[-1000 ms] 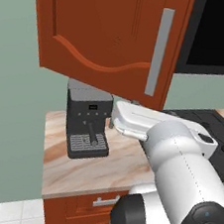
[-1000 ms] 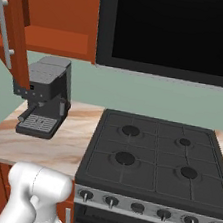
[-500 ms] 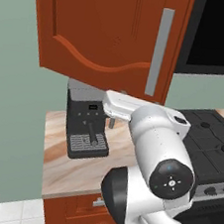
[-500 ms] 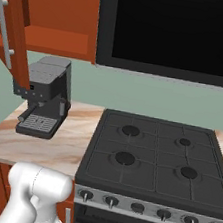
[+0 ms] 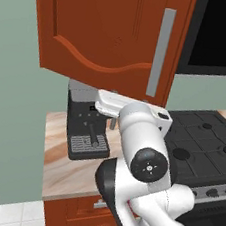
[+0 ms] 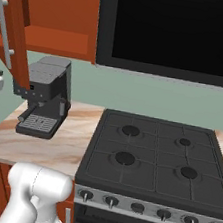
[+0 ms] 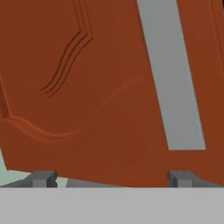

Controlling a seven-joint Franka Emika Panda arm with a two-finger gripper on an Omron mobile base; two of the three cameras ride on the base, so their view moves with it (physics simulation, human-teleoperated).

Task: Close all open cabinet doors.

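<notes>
**Door open, gripper spread below it**

The cabinet door [image 5: 107, 36] hangs open over the left end of the counter [image 5: 64, 171], above the coffee machine [image 5: 86, 124], its grey handle [image 5: 160, 53] at its right edge. In the hand view the gripper [image 7: 111, 179] faces the door's lower panel, fingers [image 7: 41, 178] spread wide apart, holding nothing. The stove [image 6: 151, 160] sits to the right, under the microwave [image 6: 171, 31].

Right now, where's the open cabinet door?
In the left base view the open cabinet door hangs swung out over the counter's left end, directly above the coffee machine, left of the black microwave. The hand view faces its lower panel beside the grey handle.
</notes>
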